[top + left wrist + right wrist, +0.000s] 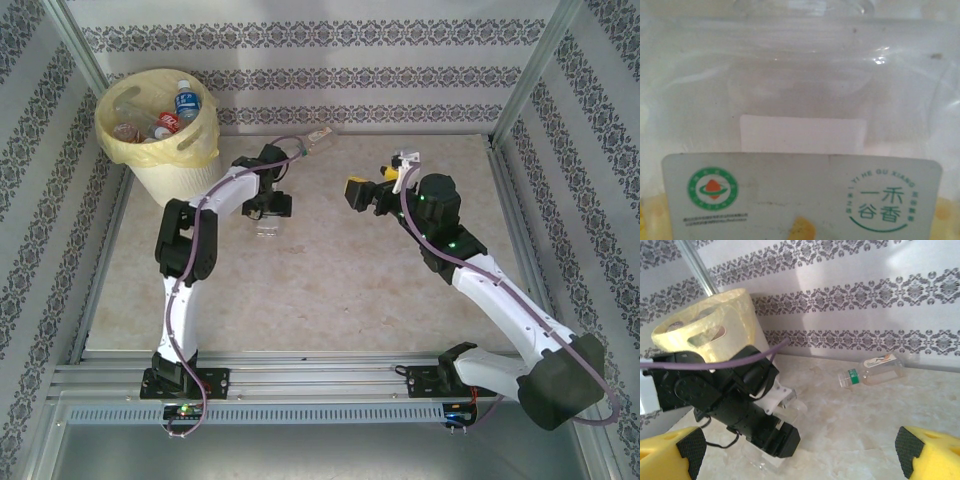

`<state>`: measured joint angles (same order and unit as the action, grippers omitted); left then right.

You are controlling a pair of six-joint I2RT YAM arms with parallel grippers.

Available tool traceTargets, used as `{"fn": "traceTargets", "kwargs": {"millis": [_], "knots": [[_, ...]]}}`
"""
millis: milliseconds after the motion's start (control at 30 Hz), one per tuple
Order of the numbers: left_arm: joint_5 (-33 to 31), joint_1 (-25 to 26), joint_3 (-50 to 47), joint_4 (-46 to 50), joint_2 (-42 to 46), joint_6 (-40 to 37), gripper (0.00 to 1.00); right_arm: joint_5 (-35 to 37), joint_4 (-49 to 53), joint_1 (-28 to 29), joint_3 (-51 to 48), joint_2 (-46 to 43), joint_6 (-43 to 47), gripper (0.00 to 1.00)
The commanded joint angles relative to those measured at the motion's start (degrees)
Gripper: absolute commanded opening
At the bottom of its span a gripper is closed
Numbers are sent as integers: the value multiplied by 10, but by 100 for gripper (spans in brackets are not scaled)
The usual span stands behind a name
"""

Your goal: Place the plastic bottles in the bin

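The cream bin (176,176) with its pale yellow liner stands at the far left and holds several bottles, one blue-labelled (187,100) and one red-labelled (166,123). My left gripper (268,210) is down over a clear bottle (268,231) lying on the table. That bottle (800,100) and its white label with green print (800,195) sit right in front of the left wrist camera, with yellow pads (946,212) just showing at the lower corners, wide apart. A green-banded bottle (872,371) lies by the back wall (318,138). My right gripper (800,452) is open with nothing in it (368,184).
Patterned walls and metal posts close in the table (330,290) on three sides. The left arm (735,405) and its purple cable stretch between the right gripper and the bin (705,330). Bare tabletop lies between the two arms and toward the near rail.
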<state>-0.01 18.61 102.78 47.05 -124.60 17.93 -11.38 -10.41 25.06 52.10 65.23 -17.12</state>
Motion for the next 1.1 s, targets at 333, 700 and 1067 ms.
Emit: {"fn": "traceTargets", "kwargs": {"millis": [333,700,1067], "knots": [[58,-30,9,-45,201,-10,65,-58,-24,34,46,45,60,98],[33,-105,107,-44,261,-8,64,-71,-22,48,92,93,71,98],[-39,-158,273,-58,214,-38,64,-35,-6,48,103,98,67,98]]}}
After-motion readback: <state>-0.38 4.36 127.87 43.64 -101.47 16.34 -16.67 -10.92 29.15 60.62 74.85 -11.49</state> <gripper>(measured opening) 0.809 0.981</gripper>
